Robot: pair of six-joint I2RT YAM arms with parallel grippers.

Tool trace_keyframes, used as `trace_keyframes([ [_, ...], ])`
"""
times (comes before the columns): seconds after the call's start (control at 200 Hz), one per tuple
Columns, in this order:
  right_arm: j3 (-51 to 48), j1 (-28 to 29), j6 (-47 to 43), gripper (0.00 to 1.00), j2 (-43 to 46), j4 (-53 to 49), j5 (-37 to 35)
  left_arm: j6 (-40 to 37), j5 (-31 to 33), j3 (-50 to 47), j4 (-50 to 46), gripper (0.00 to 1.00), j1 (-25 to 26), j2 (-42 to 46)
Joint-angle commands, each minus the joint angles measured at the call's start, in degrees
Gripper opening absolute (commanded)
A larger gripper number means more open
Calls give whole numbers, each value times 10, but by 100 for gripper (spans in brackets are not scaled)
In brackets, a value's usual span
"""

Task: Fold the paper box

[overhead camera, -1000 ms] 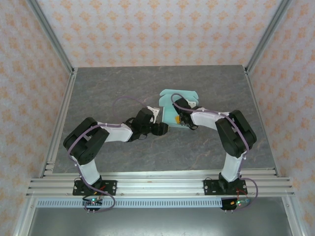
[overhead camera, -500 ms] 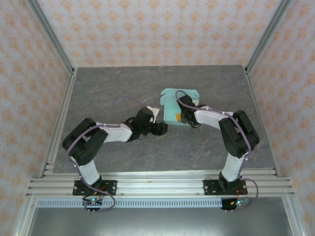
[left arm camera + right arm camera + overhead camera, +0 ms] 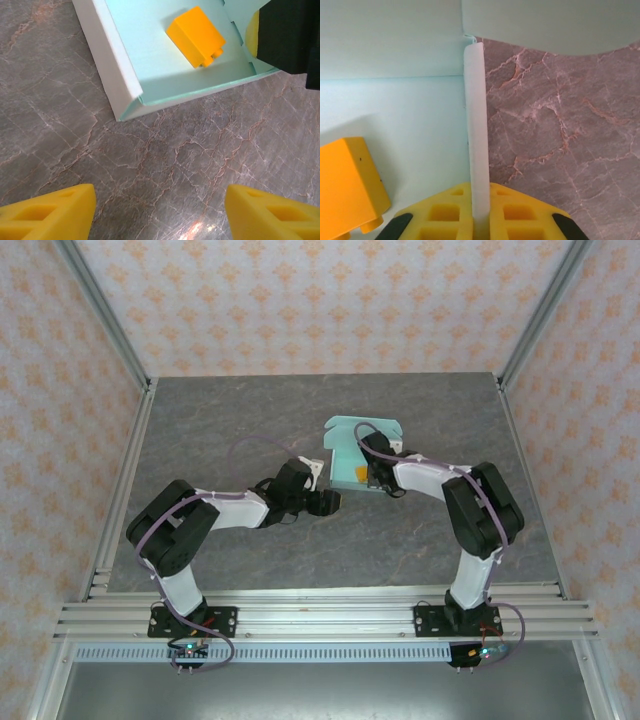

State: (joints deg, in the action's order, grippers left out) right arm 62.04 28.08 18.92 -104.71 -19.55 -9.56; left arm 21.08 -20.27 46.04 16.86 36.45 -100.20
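Observation:
The paper box (image 3: 345, 443) is pale mint card, partly folded, with raised side walls, lying at the table's centre back. A small orange block (image 3: 196, 35) rests on its floor. My right gripper (image 3: 479, 200) is shut on the box's upright right wall (image 3: 475, 115), yellow fingers pinching it from both sides; from above it sits at the box's right edge (image 3: 377, 472). My left gripper (image 3: 160, 210) is open over bare table, just short of the box's near left corner (image 3: 131, 102), touching nothing. From above, the left gripper (image 3: 328, 502) is at the box's lower left.
The grey marbled tabletop (image 3: 230, 430) lies inside an aluminium frame with a rail (image 3: 320, 615) along the near edge. Patterned walls enclose the back and sides. The right arm's black wrist (image 3: 292, 35) hangs over the box's right side in the left wrist view.
The right gripper has closed onto the box's side wall, and the box has shifted slightly toward the back left. The left arm has barely moved.

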Motion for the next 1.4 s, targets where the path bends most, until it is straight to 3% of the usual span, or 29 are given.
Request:
trace_keyframes([
  [0.0, 4, 2, -9, 7, -29, -47, -50, -7, 16, 12, -12, 69, 4, 22],
  [0.23, 5, 15, -10, 5, -47, -75, -106, -5, 22, 8, -12, 69, 4, 22],
  [0.36, 8, 13, -23, 7, -26, -62, -84, -7, 27, 9, -18, 69, 4, 26],
  [0.586, 24, -6, -23, 27, 20, -35, 1, -9, 31, 12, -28, 69, 4, 34],
  [0.921, -5, -8, -30, 46, 70, 12, -7, -12, 34, 9, -34, 69, 4, 42],
  [1.396, 4, -22, -65, 42, 25, 58, -44, -8, 25, 4, -29, 69, 4, 47],
])
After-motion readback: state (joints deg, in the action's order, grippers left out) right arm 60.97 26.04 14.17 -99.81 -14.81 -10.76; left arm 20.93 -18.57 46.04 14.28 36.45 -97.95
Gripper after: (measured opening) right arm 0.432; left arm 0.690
